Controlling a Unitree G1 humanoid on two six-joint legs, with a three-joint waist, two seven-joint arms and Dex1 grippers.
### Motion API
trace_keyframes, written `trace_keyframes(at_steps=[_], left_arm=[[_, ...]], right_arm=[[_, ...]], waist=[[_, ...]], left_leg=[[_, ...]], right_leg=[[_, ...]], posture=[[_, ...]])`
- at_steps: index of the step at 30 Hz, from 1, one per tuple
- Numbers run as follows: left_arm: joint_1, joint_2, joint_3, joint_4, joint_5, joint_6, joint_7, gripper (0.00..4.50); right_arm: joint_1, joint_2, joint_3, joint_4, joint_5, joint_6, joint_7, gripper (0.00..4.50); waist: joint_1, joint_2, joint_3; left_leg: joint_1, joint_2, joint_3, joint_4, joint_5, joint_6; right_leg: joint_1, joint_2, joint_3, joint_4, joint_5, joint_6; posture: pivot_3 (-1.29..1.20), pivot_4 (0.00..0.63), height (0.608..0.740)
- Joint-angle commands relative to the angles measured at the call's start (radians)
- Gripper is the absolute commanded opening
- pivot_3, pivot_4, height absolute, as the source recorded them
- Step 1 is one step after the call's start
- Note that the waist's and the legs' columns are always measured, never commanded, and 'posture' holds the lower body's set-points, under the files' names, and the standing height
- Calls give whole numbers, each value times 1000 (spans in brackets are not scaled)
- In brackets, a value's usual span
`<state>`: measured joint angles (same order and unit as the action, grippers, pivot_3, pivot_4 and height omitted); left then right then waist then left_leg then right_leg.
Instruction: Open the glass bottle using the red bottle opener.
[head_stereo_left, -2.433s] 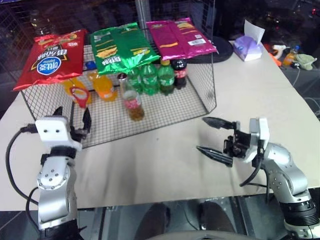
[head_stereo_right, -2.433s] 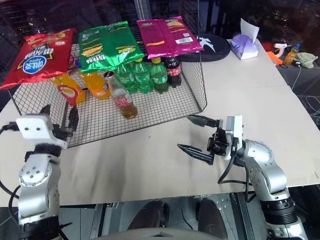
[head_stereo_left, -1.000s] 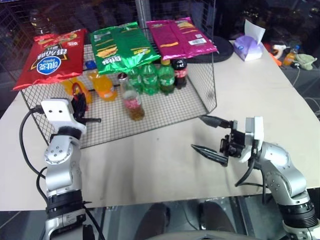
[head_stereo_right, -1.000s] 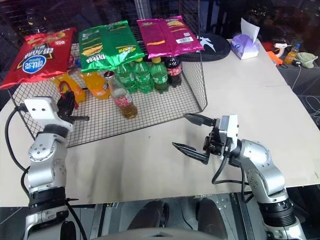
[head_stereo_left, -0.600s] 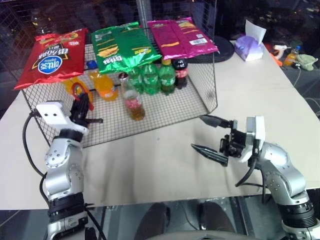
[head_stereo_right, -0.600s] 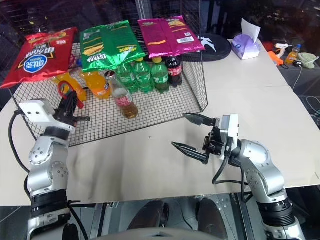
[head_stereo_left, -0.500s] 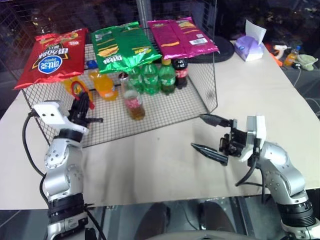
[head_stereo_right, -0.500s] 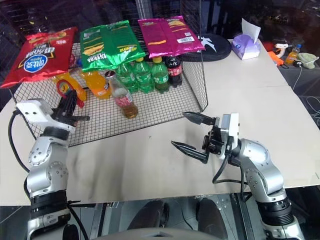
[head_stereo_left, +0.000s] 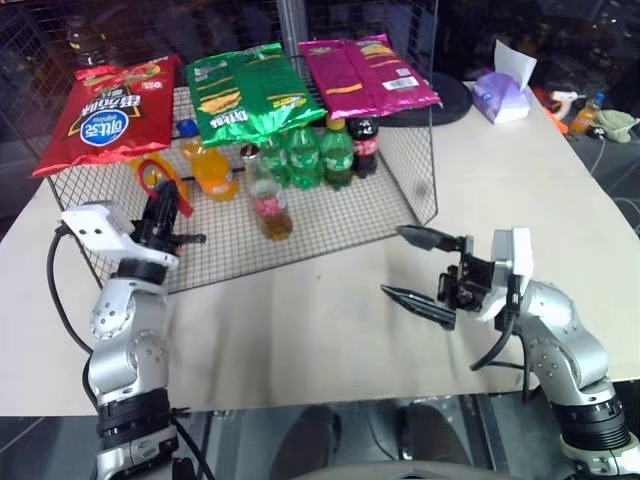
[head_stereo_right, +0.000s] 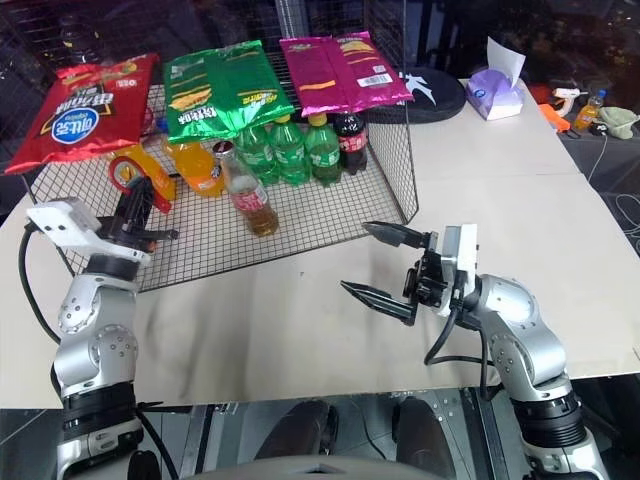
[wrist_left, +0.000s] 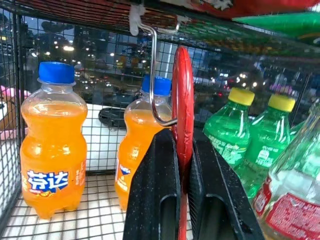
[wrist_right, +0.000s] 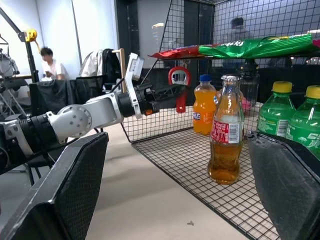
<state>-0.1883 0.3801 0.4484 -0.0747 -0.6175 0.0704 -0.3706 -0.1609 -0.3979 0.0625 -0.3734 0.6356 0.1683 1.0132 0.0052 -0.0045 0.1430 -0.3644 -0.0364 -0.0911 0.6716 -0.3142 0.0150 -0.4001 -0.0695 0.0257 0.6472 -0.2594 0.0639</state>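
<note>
Glass bottle (head_stereo_left: 267, 196), capped and filled with amber liquid, stands upright on the wire floor of the mesh rack (head_stereo_left: 330, 215), in front of the row of drinks. Clock directions refer to the left eye view, with the bottle at centre.

Red bottle opener (head_stereo_left: 152, 178) lies at 9 o'clock, near the rack's open left edge. It hangs from a metal hook (wrist_left: 156, 75) fixed under the rack's top, presumably to keep it at reach height. The left gripper (head_stereo_left: 170, 208) is clamped on the opener's handle, its 2 black fingers (wrist_left: 152, 195) pressing the flat red blade from either side. The ring head is still threaded on the hook, so the tool is judged gripped but not yet freed.

2 orange soda bottles (wrist_left: 52, 145) stand just behind the opener, at 10 o'clock. 3 green plastic bottles (head_stereo_left: 304, 155) and 1 dark cola bottle (head_stereo_left: 366, 146) fill the back row at 1 o'clock. 3 snack bags (head_stereo_left: 245, 90), red, green and pink, lie on the rack's top.

The right gripper (head_stereo_left: 417, 268) hovers at 4 o'clock, well apart from the bottle, over the bare table (head_stereo_left: 300, 330). Its jaws are spread wide and aimed towards the bottle, probably to steady it during prying. A tissue box (head_stereo_left: 503, 95) sits at 2 o'clock, far off. A person (wrist_right: 50, 62) sits in the background of the right wrist view.
</note>
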Motion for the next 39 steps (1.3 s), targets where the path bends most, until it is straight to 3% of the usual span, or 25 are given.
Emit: trace_keyframes(at_steps=[1, 7, 14, 25, 28, 34, 39], left_arm=[[18, 3, 13, -80, -108, 57, -64, 55], [40, -7, 29, -111, -255, 163, -100, 55], [75, -1, 20, -134, -320, 236, -131, 55], [191, 27, 2, -266, -531, 442, -212, 55], [203, 40, -35, -289, -533, 474, -238, 55], [70, -18, -211, -233, -489, 518, -279, 55], [-17, -60, -284, -138, -458, 530, -332, 55]], right_arm=[[-6, 7, 2, -14, -3, -24, 5, 4500], [-2, 13, 3, -1, -17, -38, 7, 4500], [1, 15, 2, 13, -30, -45, 2, 4500], [3, 6, 26, -2, -59, 53, -91, 4500], [-12, -7, 44, -11, -77, 127, -139, 4500], [-98, -59, 146, -76, -105, 466, -290, 4500], [-177, -60, 143, -106, 0, 694, -328, 4500]], waist=[[0, 0, 0], [-8, 0, 0], [-19, 0, 0], [-19, 0, 0], [-18, 0, 0], [-14, 0, 0], [-21, 0, 0]], left_leg=[[0, 0, 0, 0, 0, 0], [0, 0, 0, 0, 0, 0], [0, 0, 0, 0, 0, 0], [1, 1, 1, 0, 0, 0], [1, 1, 1, 0, 0, 0], [1, 0, 1, 2, 0, 0], [0, -1, 2, 2, 0, 0]], right_leg=[[0, 0, 0, 0, 0, 0], [0, 0, 0, 0, 0, 0], [0, 1, 1, 0, 0, 0], [0, 0, 1, 1, 0, 0], [0, 1, 2, 1, 0, 0], [0, 1, 1, 4, 0, 0], [-2, 1, 3, 5, 0, 0]], posture=[[0, 150, 740], [0, 150, 740], [0, 150, 740], [0, 150, 740], [0, 150, 740], [0, 150, 740], [0, 150, 740]])
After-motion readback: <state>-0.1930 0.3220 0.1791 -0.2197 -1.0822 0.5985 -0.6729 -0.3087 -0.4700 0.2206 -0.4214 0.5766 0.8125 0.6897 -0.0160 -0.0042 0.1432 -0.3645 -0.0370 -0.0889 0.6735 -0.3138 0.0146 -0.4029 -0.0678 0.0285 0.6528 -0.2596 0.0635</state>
